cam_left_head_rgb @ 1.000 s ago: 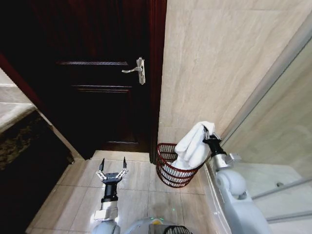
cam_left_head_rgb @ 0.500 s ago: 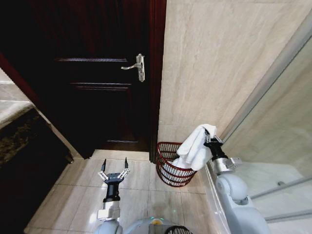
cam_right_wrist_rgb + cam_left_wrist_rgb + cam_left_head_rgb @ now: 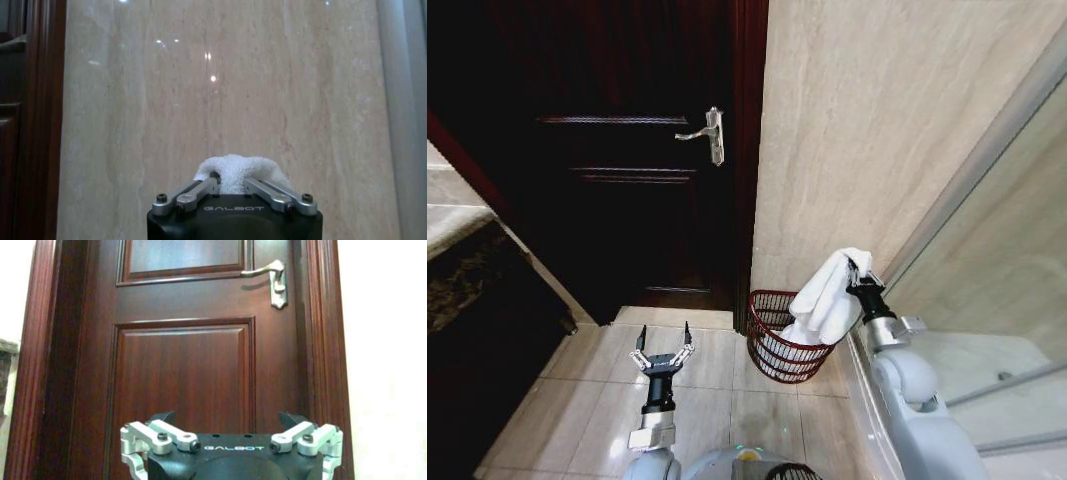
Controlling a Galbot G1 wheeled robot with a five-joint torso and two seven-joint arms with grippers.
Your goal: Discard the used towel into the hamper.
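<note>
The white towel (image 3: 827, 295) is hanging in a bunched fold from the right gripper (image 3: 857, 270), draping down over the far right side of the hamper (image 3: 782, 345) so that its lower end is dipping inside the rim. The jaws are pinching the top of the cloth; in the right wrist view the two fingers (image 3: 263, 189) are closing in on a tuft of the towel (image 3: 233, 172) that is bulging up between them. The hamper, a round basket of dark reddish-brown bars, is standing on the tiled floor (image 3: 717, 400) in the corner, close against the beige stone wall (image 3: 877, 120) and just beside the frame of the dark wooden door (image 3: 627, 150). The right arm is reaching forward and up along the edge of the glass shower partition (image 3: 997, 250), holding the towel above the basket's right edge.

Off to the left, the left gripper (image 3: 661, 351) is hovering over the floor tiles, well apart from the hamper, with its jaws spread wide and holding nothing. It is pointing at the door, and the left wrist view is looking straight at the door's panels (image 3: 183, 375), with the metal lever handle (image 3: 270, 277) high up beside the frame.
</note>
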